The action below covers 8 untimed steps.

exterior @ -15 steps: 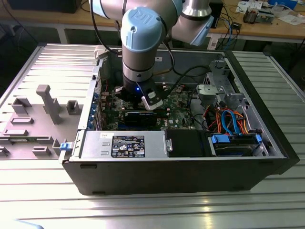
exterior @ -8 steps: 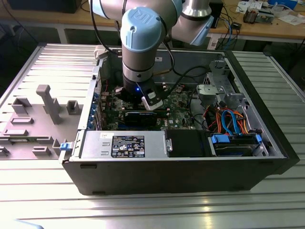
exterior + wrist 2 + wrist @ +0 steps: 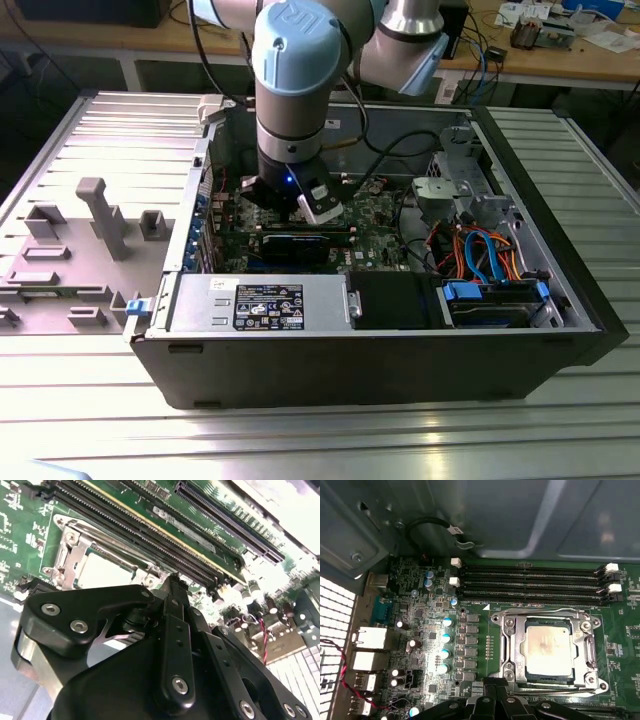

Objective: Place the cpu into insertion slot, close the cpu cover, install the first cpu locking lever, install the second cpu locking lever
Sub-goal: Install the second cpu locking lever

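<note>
**Tool poised over the seated chip**

The tool [image 3: 172, 582], black and jointed, hangs inside the open grey computer case [image 3: 400, 350] just above the green motherboard [image 3: 430, 630]; its fingertips seem drawn together with nothing between them. The cpu [image 3: 548, 650], a small flat square chip with a dull silver top, already lies in the insertion slot [image 3: 509, 652], and the cpu cover [image 3: 585, 647], a thin silvery metal frame, appears folded down around it.

Judging by this, a lever step is in hand: it wants a steady push along the lever's arc, clear of the long black memory slots [image 3: 530, 585].

The white label [image 3: 268, 306] on the case's front edge carries print too small to read.
</note>
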Tool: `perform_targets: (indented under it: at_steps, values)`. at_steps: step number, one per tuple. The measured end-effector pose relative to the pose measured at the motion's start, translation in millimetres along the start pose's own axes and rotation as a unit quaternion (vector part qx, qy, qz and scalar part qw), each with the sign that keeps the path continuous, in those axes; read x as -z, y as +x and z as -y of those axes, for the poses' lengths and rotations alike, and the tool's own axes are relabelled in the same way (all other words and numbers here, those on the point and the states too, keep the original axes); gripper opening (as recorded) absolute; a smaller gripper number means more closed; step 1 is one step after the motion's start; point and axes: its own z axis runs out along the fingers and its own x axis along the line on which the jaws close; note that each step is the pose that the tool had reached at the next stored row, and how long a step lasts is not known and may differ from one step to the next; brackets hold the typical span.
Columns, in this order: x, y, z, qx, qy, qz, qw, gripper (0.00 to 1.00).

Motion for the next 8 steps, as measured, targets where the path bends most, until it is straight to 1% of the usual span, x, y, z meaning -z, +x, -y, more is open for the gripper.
perform_targets:
  at_steps: [1,2,8]
  values:
    - [4.2,0.1,-1.1,0.0,0.0,0.0,1.0,0.11]
    - [6.7,0.1,-1.7,0.0,-0.0001,0.0001,1.0,0.11]
    - [7.5,0.2,-1.9,0.0,0.0,0.0,1.0,0.11]
